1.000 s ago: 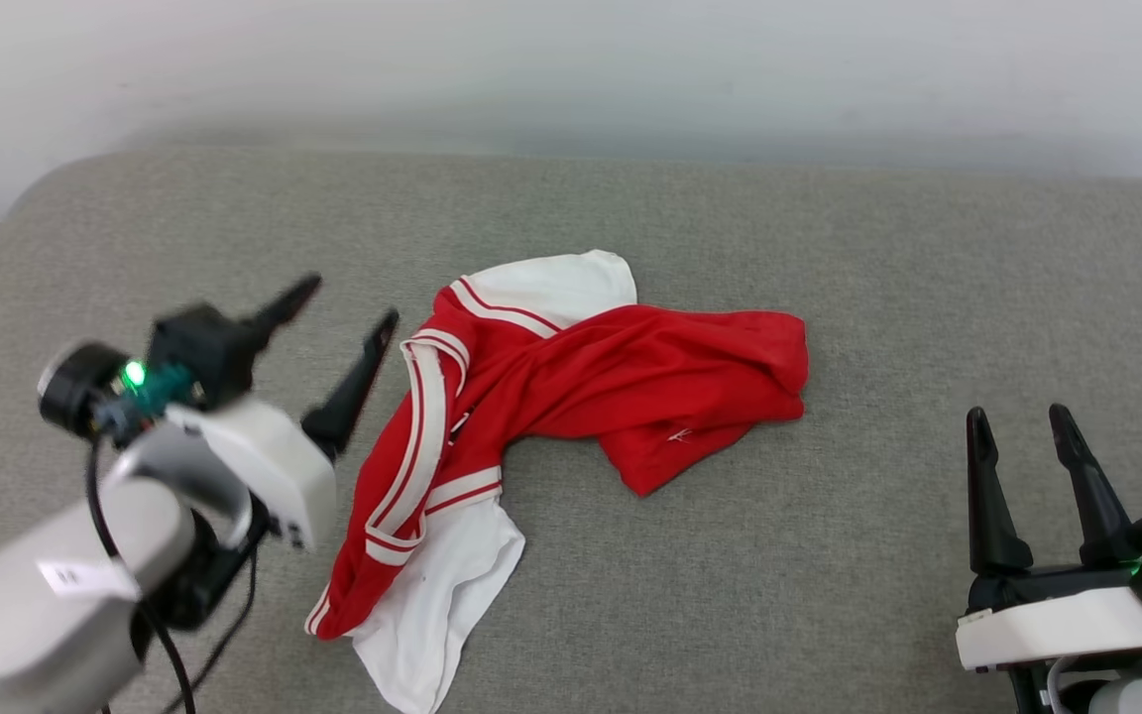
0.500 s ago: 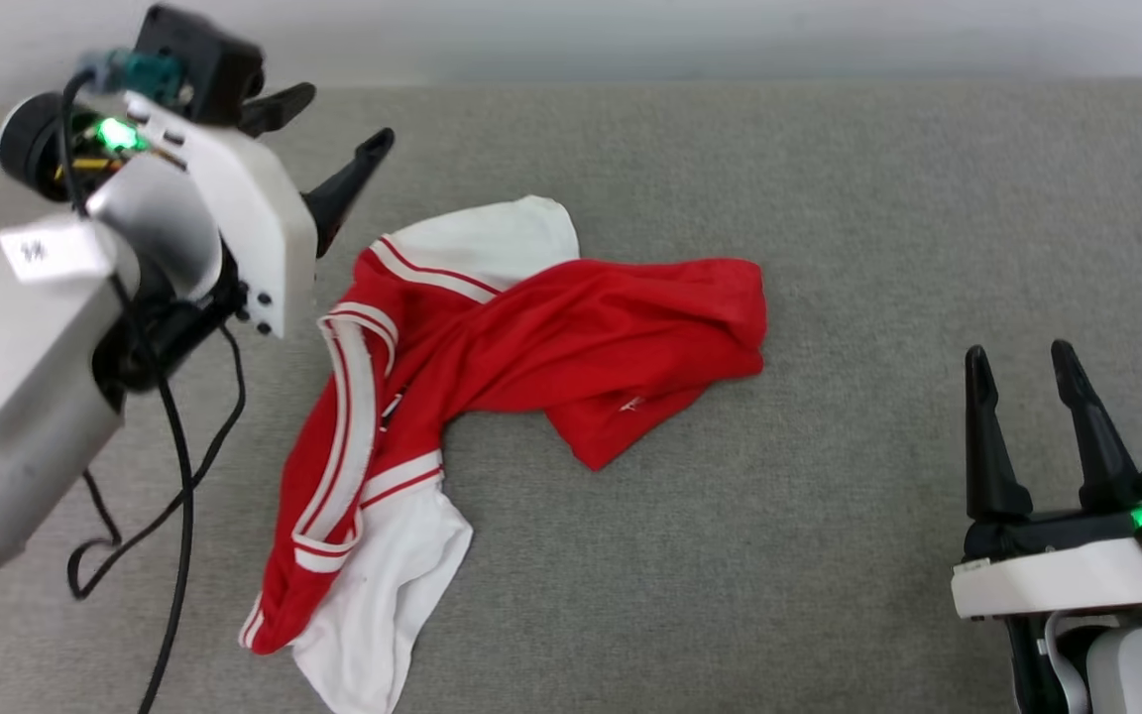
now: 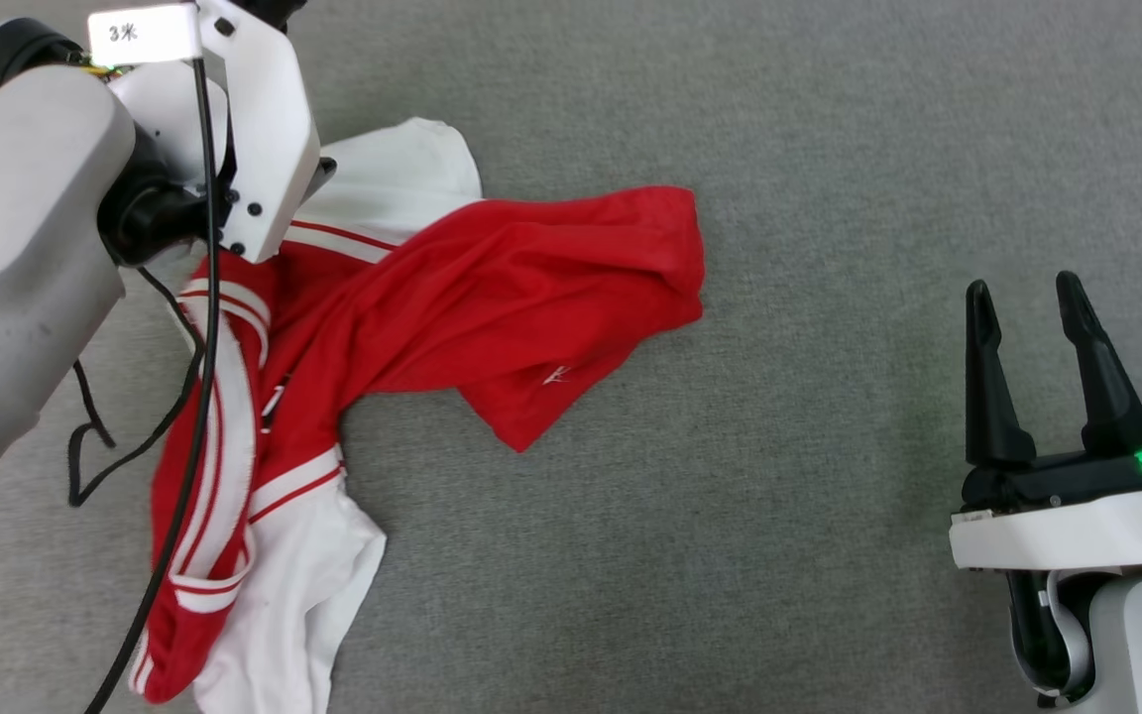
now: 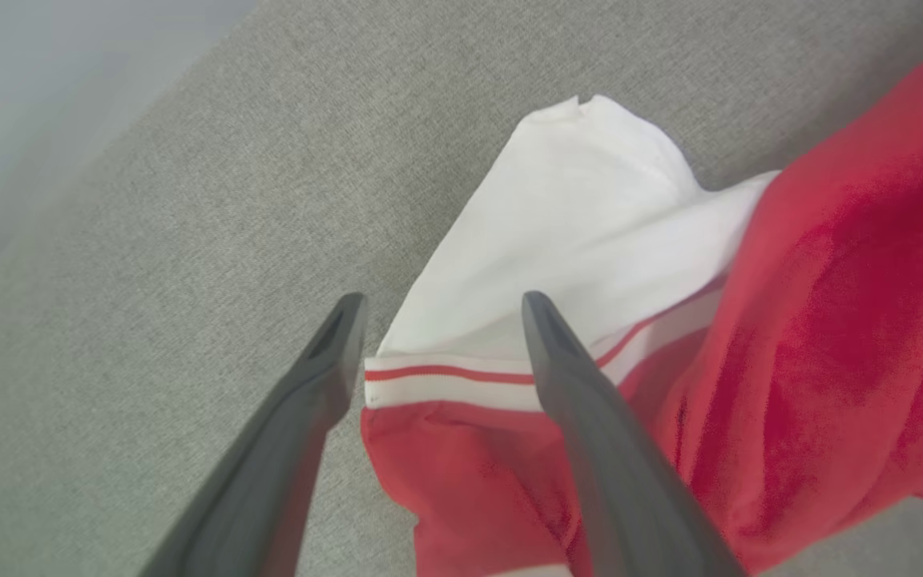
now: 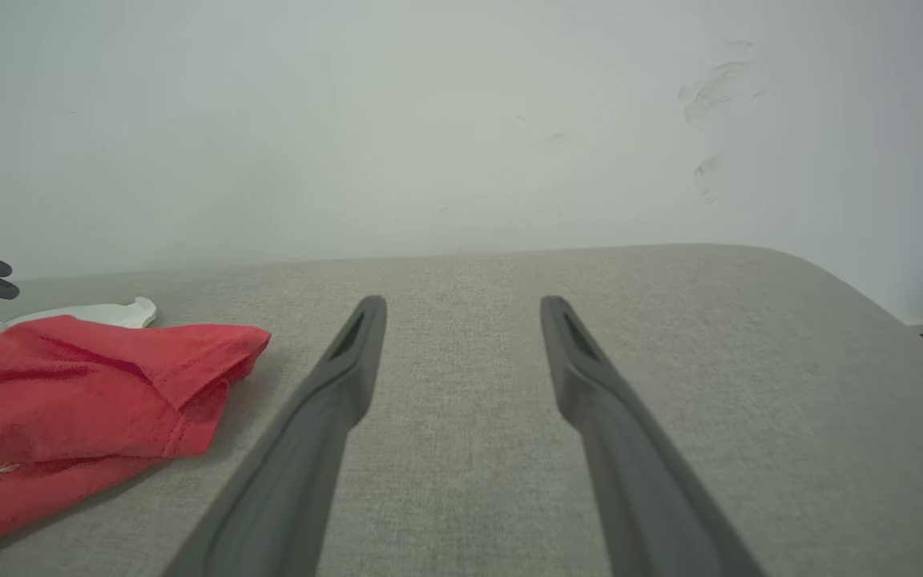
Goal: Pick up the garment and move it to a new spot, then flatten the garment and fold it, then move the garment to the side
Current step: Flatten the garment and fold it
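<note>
**The garment (image 3: 492, 288): at the left gripper (image 4: 442, 298), far from the right**

Head view. Red shirt with white sleeves and striped trim, crumpled on the grey cushion (image 3: 829, 149), left of centre. It forms a bent strip. One limb runs from the near white sleeve up the striped edge to the far sleeve (image 3: 393, 169). The other limb, all red, reaches right. The left arm (image 3: 26, 228) stands over the far sleeve's corner, and its white wrist housing hides the fingers. The right gripper (image 3: 1021, 285) sits at lower right, fingers spread and empty, well apart from the red hem with bare cushion between.

Left wrist view. Fingers spread wide, holding nothing. The striped band (image 4: 445, 377) where white sleeve meets red lies across the gap, running from one finger toward the other. The sleeve is beyond it; the red body is to this view's right. Contact with the cloth: cannot tell.

Right wrist view. Fingers spread, pointing over bare cushion toward the wall (image 5: 461, 120). The garment lies off to this view's left, clear of both fingers.

Judgement. Pick-up not yet made. The left arm is much the nearer, and a short drop onto the band looks sufficient; closing there would gather the band lengthwise.
</note>
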Controlling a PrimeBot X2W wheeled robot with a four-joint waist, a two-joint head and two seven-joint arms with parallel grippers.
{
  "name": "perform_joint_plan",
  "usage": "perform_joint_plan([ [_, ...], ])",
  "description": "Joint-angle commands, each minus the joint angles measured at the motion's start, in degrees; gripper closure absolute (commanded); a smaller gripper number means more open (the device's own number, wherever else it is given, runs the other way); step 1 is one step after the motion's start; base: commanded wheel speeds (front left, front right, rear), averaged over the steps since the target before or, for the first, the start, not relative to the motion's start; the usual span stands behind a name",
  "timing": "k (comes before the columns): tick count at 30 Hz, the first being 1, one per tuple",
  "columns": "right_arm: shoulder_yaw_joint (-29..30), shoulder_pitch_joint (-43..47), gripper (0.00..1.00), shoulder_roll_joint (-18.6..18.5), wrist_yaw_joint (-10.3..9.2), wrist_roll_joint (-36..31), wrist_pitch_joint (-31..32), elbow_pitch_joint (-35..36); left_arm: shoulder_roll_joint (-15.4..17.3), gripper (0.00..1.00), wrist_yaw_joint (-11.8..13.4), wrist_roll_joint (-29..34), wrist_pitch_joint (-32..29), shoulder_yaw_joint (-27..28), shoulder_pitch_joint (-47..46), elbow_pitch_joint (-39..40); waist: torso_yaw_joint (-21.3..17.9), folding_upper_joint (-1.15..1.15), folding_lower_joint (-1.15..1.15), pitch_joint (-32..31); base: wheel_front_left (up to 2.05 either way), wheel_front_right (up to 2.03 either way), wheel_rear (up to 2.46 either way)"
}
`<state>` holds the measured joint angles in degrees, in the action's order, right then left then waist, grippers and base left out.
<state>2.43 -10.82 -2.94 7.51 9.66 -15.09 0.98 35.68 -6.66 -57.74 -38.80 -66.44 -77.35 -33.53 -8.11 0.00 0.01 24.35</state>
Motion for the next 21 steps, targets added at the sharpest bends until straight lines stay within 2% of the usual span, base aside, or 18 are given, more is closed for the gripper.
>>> perform_joint_plan([
  [1,-0.01,-0.95,0.00,0.13,-0.04,0.49,-0.11,0.20,-0.24,0.00,-0.29,-0.08,-0.58,-0.52,-0.65,-0.80,-1.55,0.00,-0.01,1.87,0.00,0.00,0.00],
  [10,-0.25,-2.55,0.00,0.13,-0.04,0.93,-0.11,0.64,-2.18,0.00,-0.70,0.25,-5.16,-4.73,0.39,-7.21,-3.20,0.00,-0.01,5.37,0.00,0.00,0.00],
  [14,-0.10,-2.62,0.00,0.13,-0.04,0.97,-0.11,0.59,-2.82,0.00,-0.79,-1.08,-7.30,-6.41,3.30,-6.37,-3.21,0.00,-0.01,5.64,0.00,0.00,0.00],
  [15,-0.04,-2.65,0.00,0.13,-0.04,0.95,-0.11,0.54,-2.82,0.30,-0.81,-1.14,-7.30,-6.69,3.77,-6.02,-3.14,0.00,-0.01,5.64,0.00,0.00,0.00],
  [16,0.04,-2.69,0.00,0.13,-0.04,0.89,-0.11,0.49,-2.93,1.00,-0.83,-1.27,-6.76,-6.89,4.10,-5.27,-3.02,0.00,-0.01,5.62,0.00,0.00,0.00],
  [21,0.24,-2.85,0.00,0.13,-0.04,0.43,-0.11,0.27,-2.40,1.00,-0.80,0.06,1.85,-6.63,1.28,-2.18,-1.89,0.00,-0.01,4.42,0.00,0.00,0.00],
])
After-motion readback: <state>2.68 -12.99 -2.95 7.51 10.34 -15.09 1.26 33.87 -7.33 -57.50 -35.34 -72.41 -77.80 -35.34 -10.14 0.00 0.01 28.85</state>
